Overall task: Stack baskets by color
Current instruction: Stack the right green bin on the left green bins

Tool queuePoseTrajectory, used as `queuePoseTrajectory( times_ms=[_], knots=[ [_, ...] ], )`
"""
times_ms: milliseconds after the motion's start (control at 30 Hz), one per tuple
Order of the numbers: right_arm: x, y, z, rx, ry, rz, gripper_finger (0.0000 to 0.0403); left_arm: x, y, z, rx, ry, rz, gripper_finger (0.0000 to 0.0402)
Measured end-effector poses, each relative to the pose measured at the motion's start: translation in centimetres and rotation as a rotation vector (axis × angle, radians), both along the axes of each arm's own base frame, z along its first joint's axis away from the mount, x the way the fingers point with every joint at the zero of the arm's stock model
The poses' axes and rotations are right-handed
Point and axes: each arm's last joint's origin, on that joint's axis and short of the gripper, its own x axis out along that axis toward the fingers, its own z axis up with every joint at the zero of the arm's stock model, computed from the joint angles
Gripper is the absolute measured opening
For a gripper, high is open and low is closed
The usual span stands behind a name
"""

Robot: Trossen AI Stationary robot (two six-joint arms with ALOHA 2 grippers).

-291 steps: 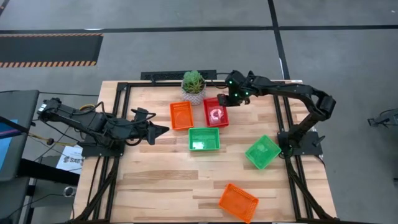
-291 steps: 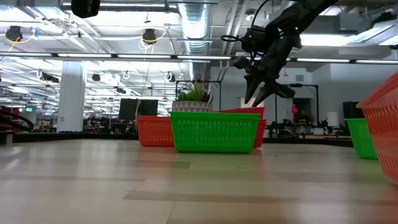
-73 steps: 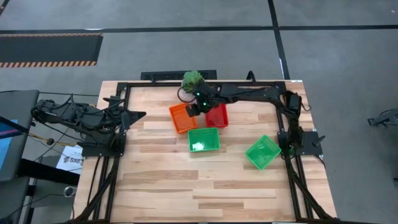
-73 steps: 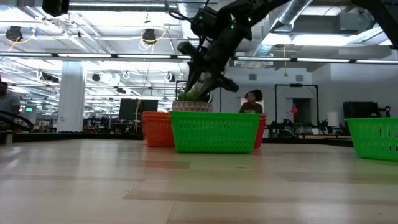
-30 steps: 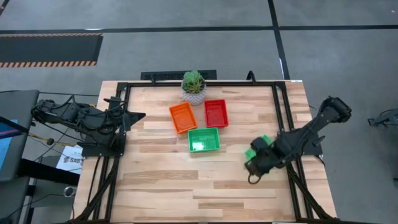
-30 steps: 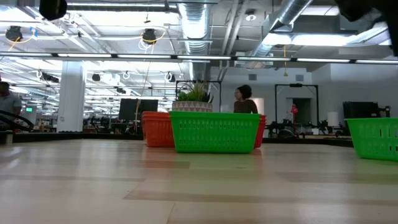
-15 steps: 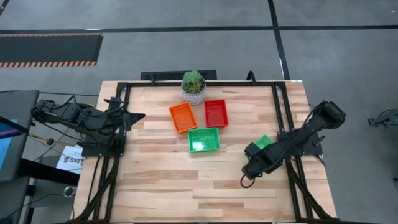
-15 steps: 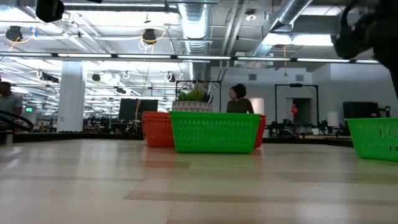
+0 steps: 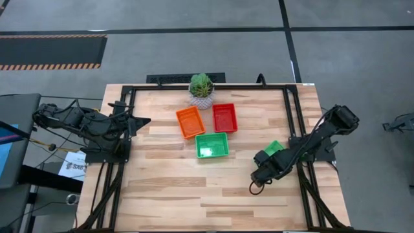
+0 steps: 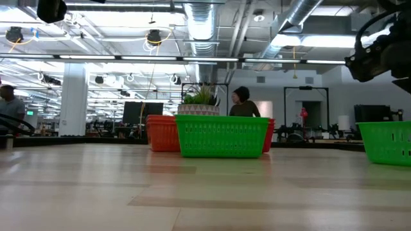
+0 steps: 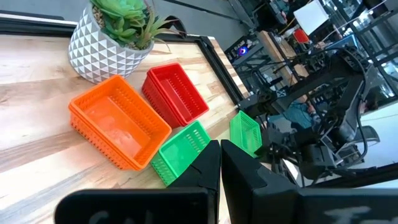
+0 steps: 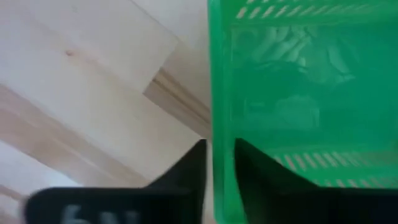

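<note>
Four baskets show. An orange one and a red one stand side by side at the far middle, with a green one just in front of them. A second green basket sits turned askew on the table at the right, mostly hidden under my right arm. My right gripper points down and is closing on this basket's wall. My left gripper is shut, holds nothing, and hovers over the table's left edge. My right gripper straddles one side wall of the right green basket at its rim, on the basket's near-left side. One finger is outside the wall and one is inside. The fingers come from above, pointing down. The basket's bottom rests on the table.
A small green plant in a white pot stands at the far edge behind the orange basket. A black frame runs round the tabletop. Bare wood lies across the near half of the table. A person moves in the room behind.
My right gripper has come down over the right green basket, moving across toward the table's near-right, and the arm has sunk into the low view's upper right. The basket has stayed in place.
</note>
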Motion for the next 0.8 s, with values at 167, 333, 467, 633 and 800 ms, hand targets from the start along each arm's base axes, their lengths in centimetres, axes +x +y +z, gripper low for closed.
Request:
queuePoseTrajectory(
  times_ms=[167, 333, 467, 633, 800],
  knots=[
    [0.1, 0.1, 0.0, 0.018, -0.002, -0.004, 0.0014, 0.0, 0.0, 0.0, 0.000, 0.000, 0.000, 0.0000],
    [0.6, 0.5, 0.9, 0.047, -0.020, 0.015, 0.0010, 0.0, 0.0, 0.0, 0.000, 0.000, 0.000, 0.0000],
    [1.7, 0.6, 2.9, 0.063, -0.059, 0.076, 0.0011, 0.0, 0.0, 0.0, 0.000, 0.000, 0.000, 0.0000],
    [3.7, -0.1, 6.6, 0.028, -0.146, 0.163, 0.0005, 0.0, 0.0, 0.0, 0.000, 0.000, 0.000, 0.0000],
    [5.5, -1.5, 11.8, -0.045, -0.263, 0.254, 0.0004, 0.0, 0.0, 0.0, 0.000, 0.001, 0.000, 0.0000]
  ],
)
